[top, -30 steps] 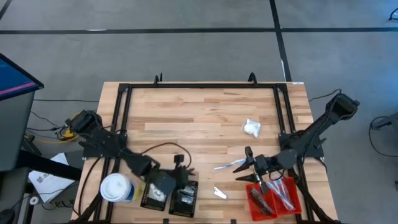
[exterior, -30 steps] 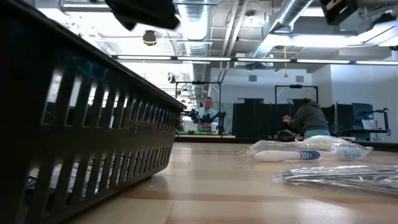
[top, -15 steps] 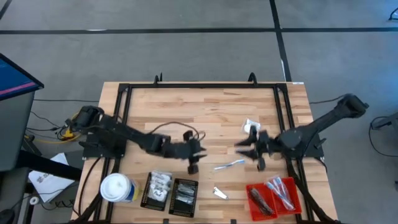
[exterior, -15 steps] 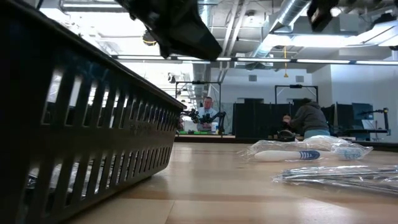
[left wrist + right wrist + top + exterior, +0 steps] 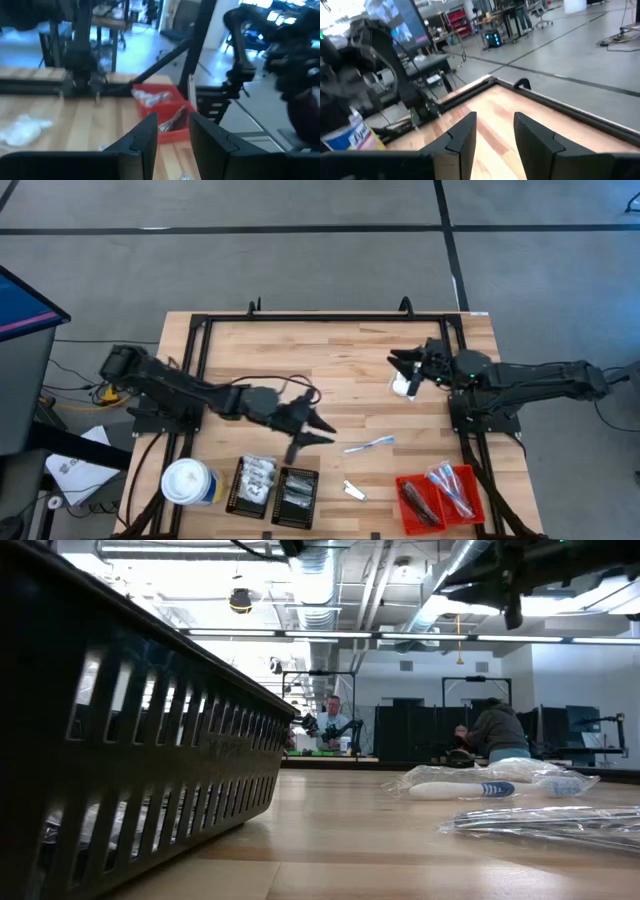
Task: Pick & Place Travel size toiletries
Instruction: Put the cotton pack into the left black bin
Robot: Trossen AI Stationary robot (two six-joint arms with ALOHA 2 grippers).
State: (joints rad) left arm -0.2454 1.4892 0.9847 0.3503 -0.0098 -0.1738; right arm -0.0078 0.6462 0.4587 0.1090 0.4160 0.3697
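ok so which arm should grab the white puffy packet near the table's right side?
Right, probably. The right gripper already hovers over the white puffy packet, fingers apart and empty. The left gripper is mid-table, nearer the wrapped toothbrush, also empty, so it suits that item better.

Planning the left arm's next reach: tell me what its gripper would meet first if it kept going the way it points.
The left gripper, empty with fingers apart, points toward the table's right side. Its wrist view looks straight at the red tray, so probably that; the blue-and-white stick may lie just below that line.
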